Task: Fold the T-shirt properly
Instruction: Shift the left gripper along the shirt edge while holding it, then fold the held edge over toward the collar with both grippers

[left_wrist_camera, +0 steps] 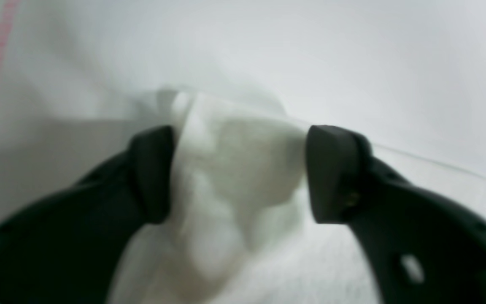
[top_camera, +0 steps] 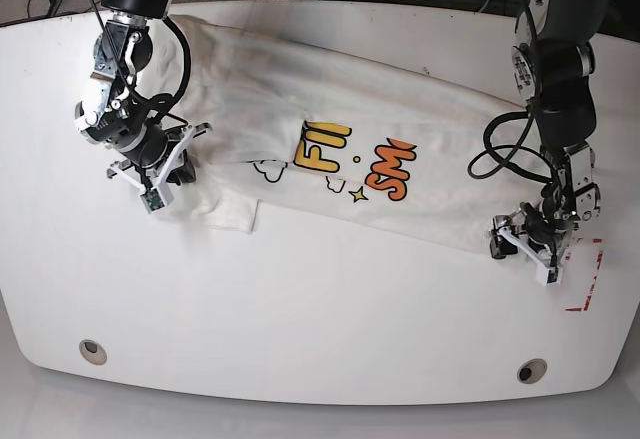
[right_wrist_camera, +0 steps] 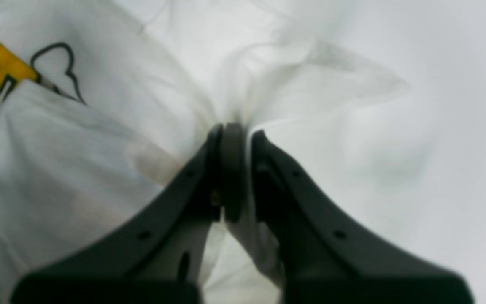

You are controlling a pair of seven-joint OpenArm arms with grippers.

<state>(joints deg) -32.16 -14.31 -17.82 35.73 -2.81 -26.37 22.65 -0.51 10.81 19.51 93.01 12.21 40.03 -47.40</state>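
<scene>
Shirt (top_camera: 330, 119) spread across white table (top_camera: 320, 319), lying diagonally from far left to near right, print of yellow and orange letters facing up near centre; one flap already doubled over at left, near edge. Step in hand, as judged: gripping both ends for a lengthwise fold.

Right hand (right_wrist_camera: 234, 135), at left of base view, pinched tight on a bunched tuft of fabric; cloth puckered into jaws, clearly held. Left hand (left_wrist_camera: 238, 169), at right of base view near red tape marks (top_camera: 590, 294), jaws partway apart w/ a lump of white cloth between the pads (left_wrist_camera: 331, 169). Cloth appears to touch both pads, but can't tell if actually clamped or just straddled; wrist view blurred.

Next move, prob.: finish the left grasp, confirm cloth seated between pads, then open both hands and let the cloth go, still unfolded. Needs even tension btw. hands so print side doesn't wrinkle.
</scene>
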